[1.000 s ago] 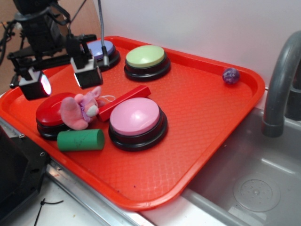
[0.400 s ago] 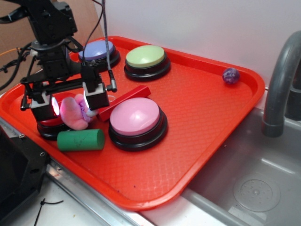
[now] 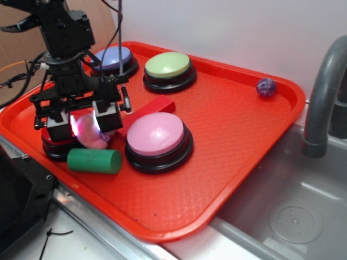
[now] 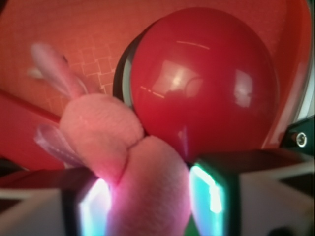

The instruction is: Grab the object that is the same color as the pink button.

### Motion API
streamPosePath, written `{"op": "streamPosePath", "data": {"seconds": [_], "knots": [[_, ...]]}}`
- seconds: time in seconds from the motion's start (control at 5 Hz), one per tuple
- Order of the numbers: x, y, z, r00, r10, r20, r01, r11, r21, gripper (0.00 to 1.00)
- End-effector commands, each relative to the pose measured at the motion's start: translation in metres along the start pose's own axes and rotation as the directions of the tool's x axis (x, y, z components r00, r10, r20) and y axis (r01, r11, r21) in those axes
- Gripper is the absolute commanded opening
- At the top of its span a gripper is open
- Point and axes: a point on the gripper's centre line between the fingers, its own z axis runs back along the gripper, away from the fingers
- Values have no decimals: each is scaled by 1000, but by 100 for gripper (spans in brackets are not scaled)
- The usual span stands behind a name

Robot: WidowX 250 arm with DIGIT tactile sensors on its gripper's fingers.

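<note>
At the far left of the exterior view the black robot arm's gripper (image 3: 82, 122) is lowered over the near-left corner of the red plastic tray (image 3: 233, 135). Its 2 lit fingers stand on either side of the small soft pink plush bunny (image 3: 91, 132), which glows in their light. In the wrist view the bunny (image 4: 125, 162) fills the gap between the 2 pads (image 4: 93, 211), its body pressed close to both, so the gripper looks closed on the toy; its long ears point away toward the tray floor. The bunny leans against the red dome button (image 4: 202, 78), whose black base shows at the rim.

Just in front of the gripper lies a green cylinder (image 3: 94, 161) on its side. Behind the arm sits the blue-lilac dome button (image 3: 115, 57). A red rectangular block (image 3: 150, 110) lies tilted between the gripper and the large pale-pink dome button (image 3: 157, 135), which sits right of the bunny, near but apart. Further back is the green dome button (image 3: 168, 66). A small purple ball (image 3: 265, 86) rests near the tray's far-right corner. A grey tap (image 3: 325, 92) stands over the sink (image 3: 287, 211) at the right of the bench. No writing is legible on anything.
</note>
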Motion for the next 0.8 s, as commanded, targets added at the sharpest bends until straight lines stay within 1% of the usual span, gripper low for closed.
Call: {"op": "streamPosePath", "data": {"seconds": [0.0, 0.2, 0.4, 0.6], "knots": [[4, -5, 7, 1000, -20, 17, 20, 999, -27, 0], [8, -5, 26, 994, -96, 56, 99, 994, -56, 0], [28, -8, 52, 978, -194, 80, 202, 973, -111, 0], [50, -17, 94, 917, -372, 144, 388, 916, -100, 0]]}}
